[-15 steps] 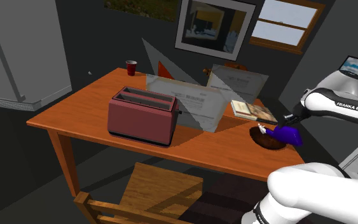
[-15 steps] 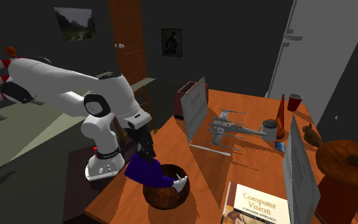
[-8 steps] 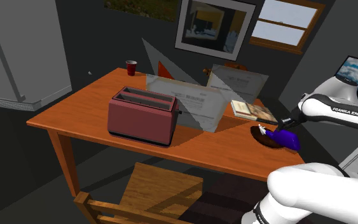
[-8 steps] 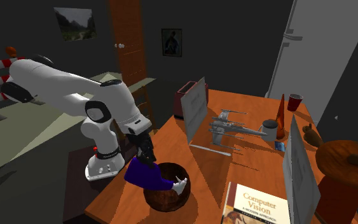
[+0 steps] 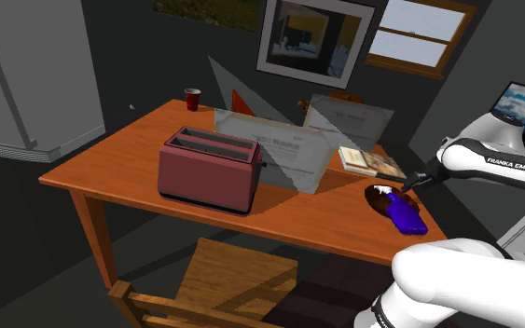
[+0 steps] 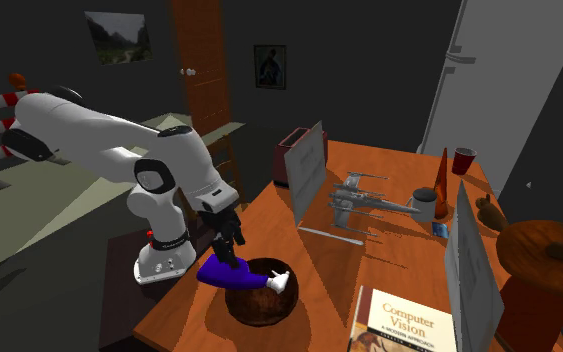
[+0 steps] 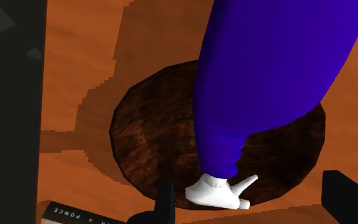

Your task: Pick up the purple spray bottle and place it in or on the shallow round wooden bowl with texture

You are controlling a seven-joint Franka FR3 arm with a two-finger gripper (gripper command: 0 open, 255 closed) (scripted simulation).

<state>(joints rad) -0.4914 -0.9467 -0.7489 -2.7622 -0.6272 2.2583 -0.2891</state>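
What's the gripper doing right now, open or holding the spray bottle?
Gripper: open, holding nothing; the purple spray bottle lies on the wooden bowl.

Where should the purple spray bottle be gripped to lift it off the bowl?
The spray bottle lies on its side over the bowl, so I'd come from above and clamp across its purple body; the white nozzle is small and irregular.

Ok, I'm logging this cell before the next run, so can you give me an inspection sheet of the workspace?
Surface: wooden table, orange-brown.
Job's things: purple spray bottle lies on its side across the dark wooden bowl.
Clutter: red toaster, book, red cup, model spaceship.
Grippers: tool open, close above the bottle.
Cables: nothing seen.
Surroundings: chair, window, framed picture.
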